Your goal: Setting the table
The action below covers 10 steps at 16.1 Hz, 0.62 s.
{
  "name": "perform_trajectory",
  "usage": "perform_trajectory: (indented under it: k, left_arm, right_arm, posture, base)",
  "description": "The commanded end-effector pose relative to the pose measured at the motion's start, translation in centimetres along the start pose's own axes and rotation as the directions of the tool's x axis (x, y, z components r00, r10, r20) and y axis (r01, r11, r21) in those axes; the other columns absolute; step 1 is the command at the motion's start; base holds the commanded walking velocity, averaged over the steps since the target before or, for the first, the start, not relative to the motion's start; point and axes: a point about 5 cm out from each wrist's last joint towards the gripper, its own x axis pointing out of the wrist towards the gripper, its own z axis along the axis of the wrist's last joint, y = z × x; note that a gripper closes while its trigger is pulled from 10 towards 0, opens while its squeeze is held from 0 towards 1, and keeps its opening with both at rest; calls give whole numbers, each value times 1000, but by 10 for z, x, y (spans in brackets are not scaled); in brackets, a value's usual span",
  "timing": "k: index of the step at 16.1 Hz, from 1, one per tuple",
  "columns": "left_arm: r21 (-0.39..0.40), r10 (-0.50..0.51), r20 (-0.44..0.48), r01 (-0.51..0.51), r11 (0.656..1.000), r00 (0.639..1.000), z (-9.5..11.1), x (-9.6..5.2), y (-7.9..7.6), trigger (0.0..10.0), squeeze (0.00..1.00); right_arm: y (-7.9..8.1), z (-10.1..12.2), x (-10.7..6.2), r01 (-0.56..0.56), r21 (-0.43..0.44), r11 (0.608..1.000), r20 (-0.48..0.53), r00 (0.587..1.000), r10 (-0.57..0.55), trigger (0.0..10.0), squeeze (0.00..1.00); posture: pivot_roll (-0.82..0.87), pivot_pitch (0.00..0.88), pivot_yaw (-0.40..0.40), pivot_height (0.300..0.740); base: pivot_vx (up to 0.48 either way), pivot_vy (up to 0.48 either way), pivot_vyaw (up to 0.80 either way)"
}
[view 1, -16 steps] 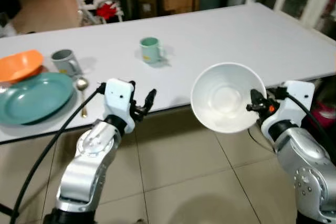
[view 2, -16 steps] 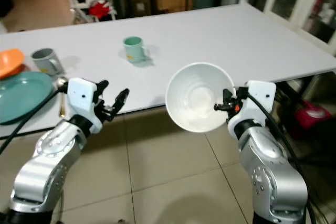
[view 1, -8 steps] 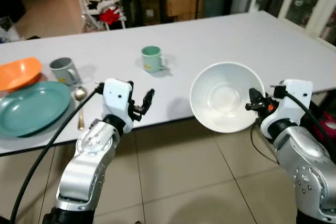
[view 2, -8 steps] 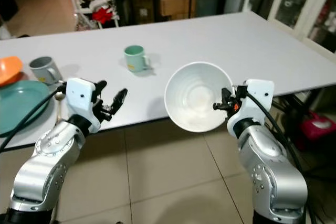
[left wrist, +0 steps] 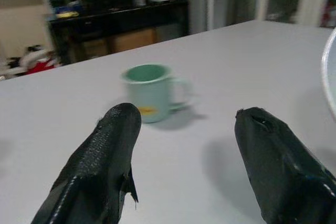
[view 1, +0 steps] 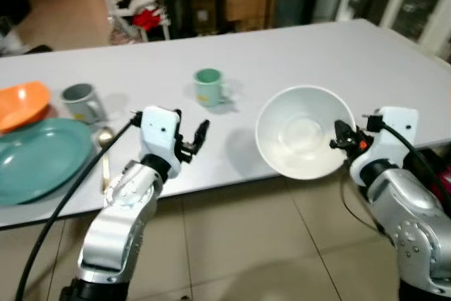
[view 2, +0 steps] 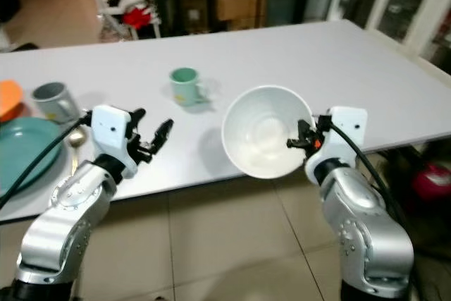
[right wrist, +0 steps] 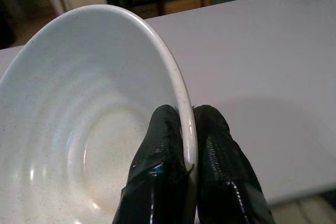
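At centre right of the frame, the right gripper (view 1: 341, 137) pinches the rim of a white bowl (view 1: 301, 132) tilted over the table (view 1: 317, 54) edge, while the left gripper (view 1: 192, 134), fingers apart, hovers empty at centre left.

Stereo head pair looked forward and down over the bench (view 1: 296, 47) edge, both eyes shared the same scene, left wrist camera sat low and close, faced the green mug (left wrist: 150, 92), right wrist camera sat tight against the white bowl (right wrist: 79, 124) rim.
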Motion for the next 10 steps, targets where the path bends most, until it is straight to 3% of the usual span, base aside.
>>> perform_trajectory:
  k: [1, 10]
  left_arm:
    - [4, 12, 4, -12, 1000, 1000, 2, 1, 3, 10000, 0]
    - [2, -7, 3, 7, 1000, 1000, 1, 2, 0, 10000, 0]
  right_arm:
    - [8, 9, 1, -48, -9, 999, 33, 998, 48, 10000, 0]
    - [7, 10, 0, -44, -10, 999, 29, 999, 44, 10000, 0]
  posture:
    - [24, 0, 17, 740]
    - [16, 0, 19, 740]
  base:
    - [337, 0, 0]
    - [339, 0, 0]
